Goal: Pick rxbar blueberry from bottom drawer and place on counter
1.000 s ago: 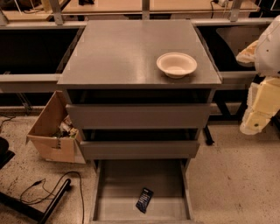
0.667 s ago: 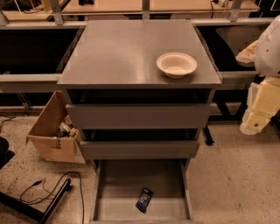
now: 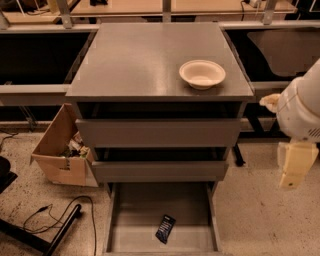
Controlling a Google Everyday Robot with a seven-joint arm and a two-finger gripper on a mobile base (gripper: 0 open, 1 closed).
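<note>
The rxbar blueberry [image 3: 165,228] lies flat on the floor of the bottom drawer [image 3: 135,210], a small dark wrapper with pale print, turned at a slant and resting about midway across, nearer the drawer's front edge than its back. It touches neither side wall. The bottom drawer is pulled well out from the cabinet, its grey floor otherwise plain. Above it sit two drawers with tall flat grey fronts, the lower front [image 3: 160,170] and the upper front [image 3: 157,132], each with a dark gap over it. The counter [image 3: 140,60] forms the broad grey top of the cabinet, and a white bowl [image 3: 202,74] stands upright on its front right part, well apart from the bar below. The gripper [image 3: 292,175] hangs off the right side of the cabinet, beneath the robot's rounded white arm [image 3: 305,107], a little above the height of the counter top and well away from both the bar and the bowl; whether it is apart or together I cannot tell. On the speckled floor to the left stands an open cardboard box [image 3: 60,155] with odds and ends inside, with black cables [image 3: 55,220] lying in front of it. A tan wooden desk [image 3: 125,7] runs along the back.
</note>
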